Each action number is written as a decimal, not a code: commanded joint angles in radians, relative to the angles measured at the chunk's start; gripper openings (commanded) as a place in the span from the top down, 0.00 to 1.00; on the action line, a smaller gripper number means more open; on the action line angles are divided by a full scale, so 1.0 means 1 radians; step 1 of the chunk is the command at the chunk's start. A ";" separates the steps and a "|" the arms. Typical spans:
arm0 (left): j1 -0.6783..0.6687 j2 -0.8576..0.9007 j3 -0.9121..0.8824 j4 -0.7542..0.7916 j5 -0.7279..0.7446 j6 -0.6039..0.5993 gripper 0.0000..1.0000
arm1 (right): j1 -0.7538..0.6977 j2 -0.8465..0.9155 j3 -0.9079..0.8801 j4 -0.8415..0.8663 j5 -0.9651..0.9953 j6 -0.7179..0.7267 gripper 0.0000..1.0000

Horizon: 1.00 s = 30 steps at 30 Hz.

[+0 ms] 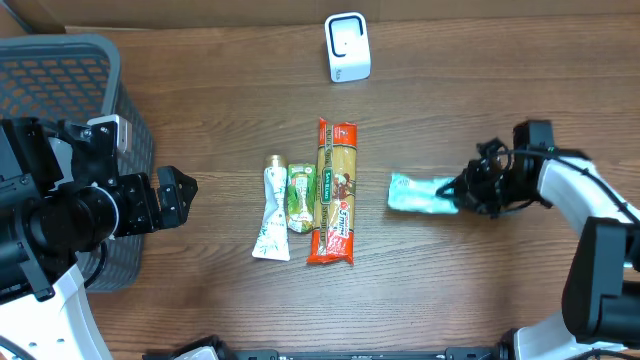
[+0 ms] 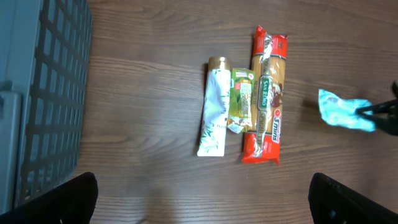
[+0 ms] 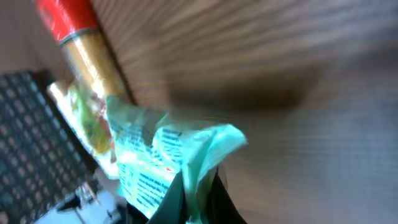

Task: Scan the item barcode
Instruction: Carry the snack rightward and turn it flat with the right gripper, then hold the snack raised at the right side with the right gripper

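The task is under way. The right gripper (image 1: pixel 462 190) is closed tight on one end of the teal packet (image 1: pixel 415 195). In the right wrist view the crumpled film is pinched between the two fingers (image 3: pixel 214 196), and the rest of the packet sticks out ahead of them. Whether the packet is off the table (image 1: pixel 480 90) or resting on it cannot be told for certain, though a dark shadow beneath it suggests a slight lift.

What is left is the main part, as I judge it. The packet has to be carried to the white scanner (image 1: pixel 347 47), which stands well apart, forward and to the left of this hand. Then its barcode has to be turned to face the scanner. No barcode shows on the packet from any view, so it may need turning in the grip.

The left gripper (image 1: pixel 180 197) hangs wide open with nothing in it, beside the basket (image 1: pixel 60 70). A row of three other goods lies between the two hands: a spaghetti pack (image 2: pixel 267 93), a green sachet (image 2: pixel 241 99) and a white tube (image 2: pixel 213 112).

The spaghetti pack reads "3 mins" near its red end, and its green band seems to say "San Remo". The teal packet carries dark and red print, too blurred to read. The lettering on the tube and sachet is too small.
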State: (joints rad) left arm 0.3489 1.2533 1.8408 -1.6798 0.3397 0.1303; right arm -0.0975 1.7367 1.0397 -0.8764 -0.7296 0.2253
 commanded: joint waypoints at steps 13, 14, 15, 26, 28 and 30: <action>0.005 0.003 -0.001 0.002 0.000 0.008 0.00 | 0.002 -0.151 0.304 -0.304 -0.050 -0.183 0.96; 0.005 0.003 -0.001 0.002 0.000 0.008 0.00 | 0.002 -0.154 0.311 -0.313 -0.051 -0.186 0.96; 0.005 0.003 -0.001 0.002 0.000 0.008 0.00 | 0.002 -0.154 0.315 -0.321 -0.051 -0.192 0.96; 0.005 0.003 -0.001 0.002 0.000 0.008 0.01 | 0.002 -0.154 0.327 -0.349 -0.051 -0.208 0.96; 0.005 0.003 -0.001 0.002 0.000 0.008 0.00 | 0.002 -0.154 0.337 -0.356 -0.050 -0.209 0.96; 0.005 0.003 -0.001 0.002 0.000 0.008 0.00 | 0.002 -0.154 0.358 -0.371 -0.050 -0.217 0.96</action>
State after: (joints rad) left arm 0.3489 1.2533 1.8408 -1.6794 0.3397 0.1303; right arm -0.0975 1.6146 1.3384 -1.2396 -0.7517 0.0269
